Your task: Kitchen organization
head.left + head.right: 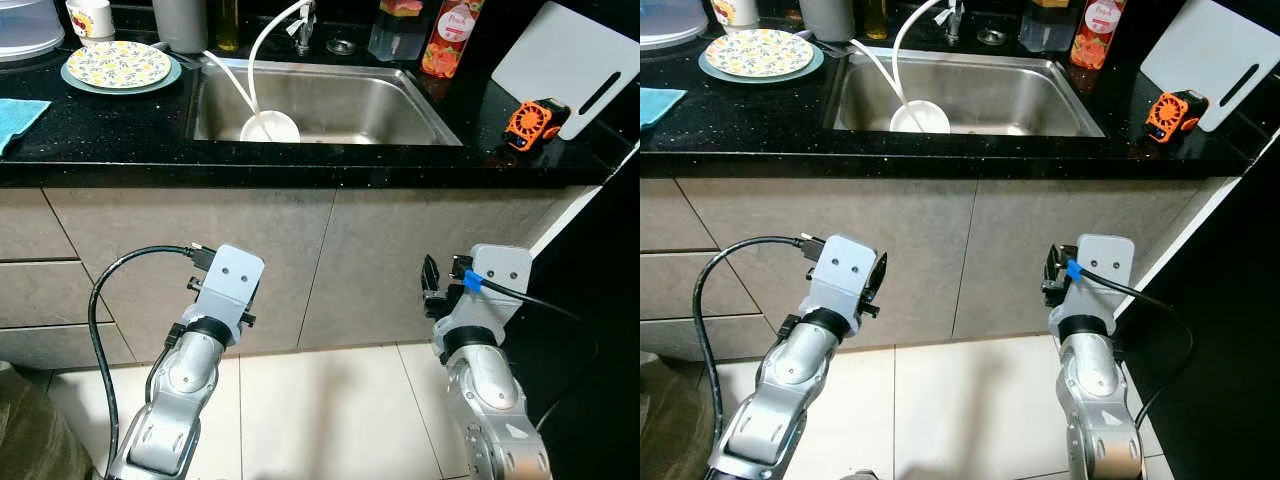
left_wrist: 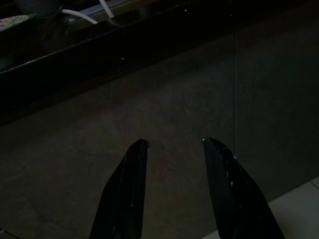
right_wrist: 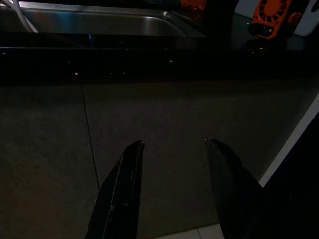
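Observation:
Both arms are held low in front of the grey cabinet doors (image 1: 330, 260), below the black countertop (image 1: 120, 130). My left gripper (image 2: 173, 143) is open, holds nothing, and points at a cabinet door. My right gripper (image 3: 174, 143) is also open and empty, facing the cabinet under the sink's right end. The steel sink (image 1: 410, 95) holds a white bowl (image 1: 270, 127), and two white hoses (image 1: 232, 78) run down into it. A flowered plate (image 1: 118, 64) lies on the counter left of the sink. A white cutting board (image 1: 565, 55) leans at the far right.
An orange and black gadget (image 1: 534, 122) sits on the counter beside the cutting board. Bottles (image 1: 452, 38) stand behind the sink. A blue cloth (image 1: 18, 115) lies at the counter's left end, with drawers (image 1: 40, 265) below. The floor has pale tiles (image 1: 330, 410).

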`<state>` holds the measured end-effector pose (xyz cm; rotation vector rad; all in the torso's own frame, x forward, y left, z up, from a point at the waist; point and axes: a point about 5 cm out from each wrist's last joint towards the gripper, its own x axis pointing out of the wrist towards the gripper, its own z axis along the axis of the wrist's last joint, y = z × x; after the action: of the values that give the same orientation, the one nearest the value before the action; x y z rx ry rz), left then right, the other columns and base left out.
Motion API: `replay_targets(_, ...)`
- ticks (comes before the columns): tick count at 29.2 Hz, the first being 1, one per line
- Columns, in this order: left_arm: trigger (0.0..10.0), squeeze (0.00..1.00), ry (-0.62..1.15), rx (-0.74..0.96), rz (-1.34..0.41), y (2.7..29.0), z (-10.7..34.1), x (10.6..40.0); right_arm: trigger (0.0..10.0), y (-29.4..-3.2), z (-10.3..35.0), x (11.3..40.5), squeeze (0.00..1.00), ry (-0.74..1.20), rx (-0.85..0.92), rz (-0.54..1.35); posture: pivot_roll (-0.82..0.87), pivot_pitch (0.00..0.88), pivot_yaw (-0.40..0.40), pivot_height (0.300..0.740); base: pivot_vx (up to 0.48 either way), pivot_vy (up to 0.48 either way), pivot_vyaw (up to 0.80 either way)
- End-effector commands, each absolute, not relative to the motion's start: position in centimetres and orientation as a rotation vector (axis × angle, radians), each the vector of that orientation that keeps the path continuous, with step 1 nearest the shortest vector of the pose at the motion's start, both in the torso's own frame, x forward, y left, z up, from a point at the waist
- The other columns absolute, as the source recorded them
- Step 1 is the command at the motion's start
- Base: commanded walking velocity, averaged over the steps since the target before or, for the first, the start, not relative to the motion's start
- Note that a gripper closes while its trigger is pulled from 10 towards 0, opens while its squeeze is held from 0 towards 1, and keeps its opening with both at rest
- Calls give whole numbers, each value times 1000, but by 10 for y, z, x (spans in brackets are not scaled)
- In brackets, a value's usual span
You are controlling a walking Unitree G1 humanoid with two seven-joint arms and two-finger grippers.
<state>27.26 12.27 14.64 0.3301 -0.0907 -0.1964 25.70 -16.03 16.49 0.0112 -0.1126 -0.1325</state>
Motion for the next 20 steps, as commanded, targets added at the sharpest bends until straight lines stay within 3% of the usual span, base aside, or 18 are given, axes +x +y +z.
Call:
replay_targets(1,10000,0,-78,328,-210,121,144,273,10000,-166,161,255,0,-99,10,-153,173,70,-76,740,0,0,0)
replay_targets(20,10000,0,-84,329,-212,119,146,272,10000,-167,161,256,0,-90,18,-159,167,79,-82,740,0,0,0)
